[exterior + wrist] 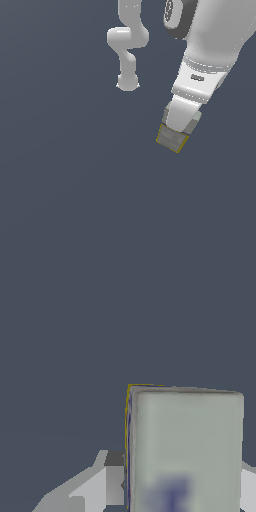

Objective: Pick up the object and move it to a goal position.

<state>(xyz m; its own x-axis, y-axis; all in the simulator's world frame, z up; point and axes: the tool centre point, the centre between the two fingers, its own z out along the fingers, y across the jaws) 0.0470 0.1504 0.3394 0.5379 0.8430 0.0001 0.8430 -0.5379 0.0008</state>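
The object (171,140) is a small carton with grey faces and yellow edges, seen right of centre in the exterior view. My gripper (176,131) comes down onto it from above and is shut on it, and the white hand covers the carton's upper part. In the wrist view the object (185,441) looms large and close, showing a pale grey-green face, a blurred blue mark and a thin yellow edge. One of the fingers (114,478) presses against its side, and the other finger shows only as a sliver at the frame's edge. Whether the carton rests on the ground is unclear.
A second arm's white links stand at the top of the exterior view, left of the gripper. A plain dark grey-blue ground (75,175) fills everything else in both views.
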